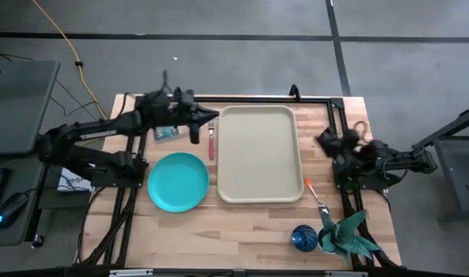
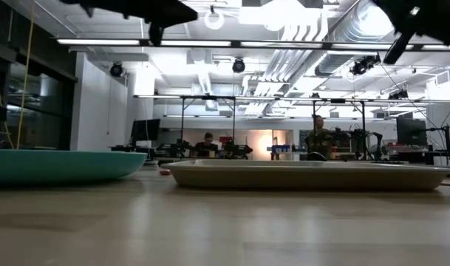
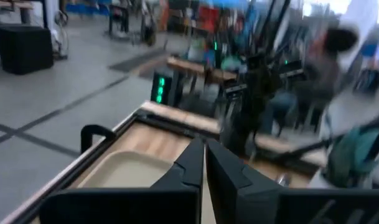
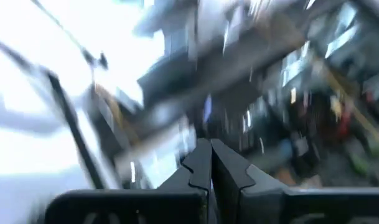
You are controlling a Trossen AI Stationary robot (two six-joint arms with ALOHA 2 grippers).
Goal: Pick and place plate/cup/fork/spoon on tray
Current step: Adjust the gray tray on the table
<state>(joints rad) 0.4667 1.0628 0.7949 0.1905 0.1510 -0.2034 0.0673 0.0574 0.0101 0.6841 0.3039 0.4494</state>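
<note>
The beige tray lies at the table's middle and also shows in the low view. The turquoise plate rests flat to its left. The red-handled fork lies on the table between the plate and the tray's far left corner. The orange-handled spoon lies off the tray's near right corner. The dark-blue cup stands near the front edge. My left gripper is shut and empty, raised by the tray's far left corner. My right gripper is shut and empty, raised right of the tray.
A white pot with a teal-green plant stands right of the cup. A booklet lies under my left arm at the far left. A black frame rail runs along the table's far edge. People sit in the room beyond.
</note>
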